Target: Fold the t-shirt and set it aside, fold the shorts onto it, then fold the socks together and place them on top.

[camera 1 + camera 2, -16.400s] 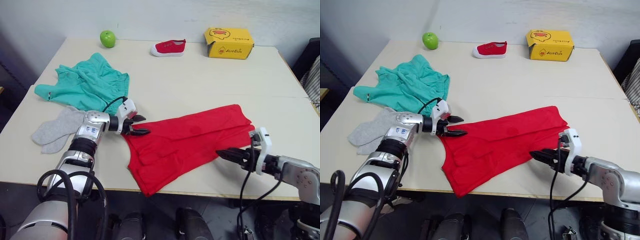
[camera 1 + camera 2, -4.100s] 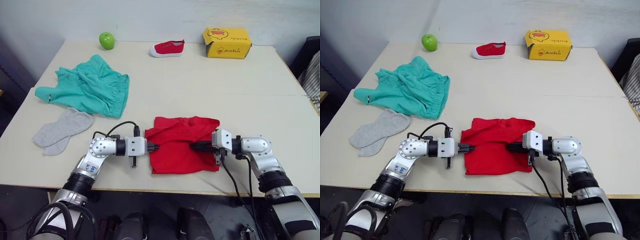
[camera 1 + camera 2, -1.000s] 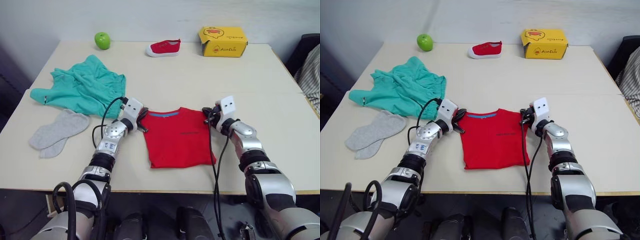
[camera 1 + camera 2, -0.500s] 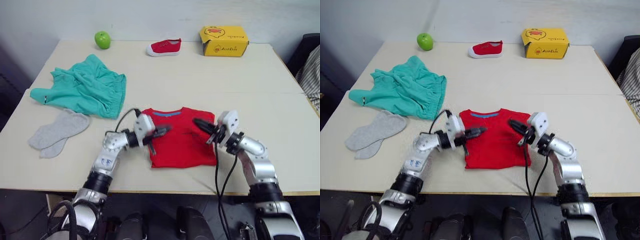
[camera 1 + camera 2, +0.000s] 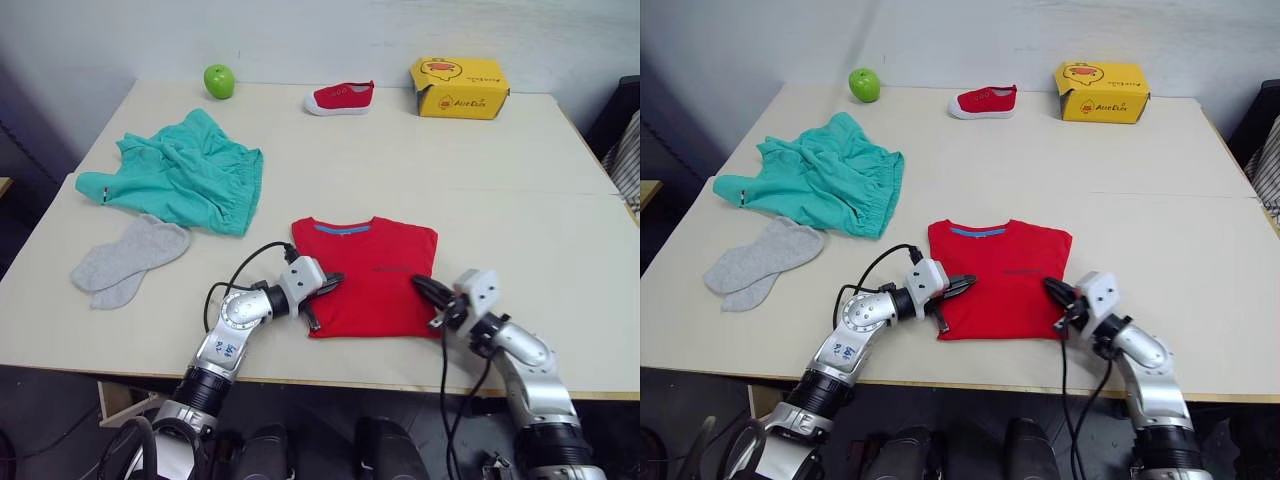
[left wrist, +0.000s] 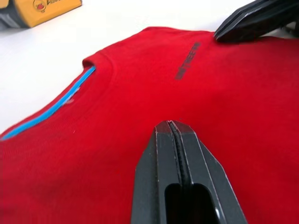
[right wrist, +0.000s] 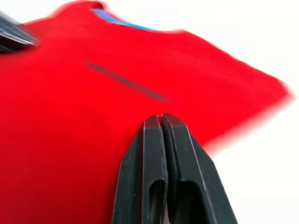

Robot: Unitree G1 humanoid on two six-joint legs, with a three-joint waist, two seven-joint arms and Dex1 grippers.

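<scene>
The t-shirt (image 5: 367, 275) lies flat near the front edge of the table (image 5: 500, 170), folded into a neat square with its blue collar band at the far side. It looks folded so the other clothes can go on top of it.

The left gripper (image 5: 328, 284) sits over the shirt's left edge with its two black fingers pressed together, holding nothing. The right gripper (image 5: 428, 291) is at the shirt's right edge, fingers pressed together too, and also empty. I think they are placed on each side to slide or lift the shirt out of the way.

The shorts (image 5: 185, 172) lie crumpled off to the left. The socks (image 5: 128, 259) lie just in front of them, both waiting their turn.
</scene>
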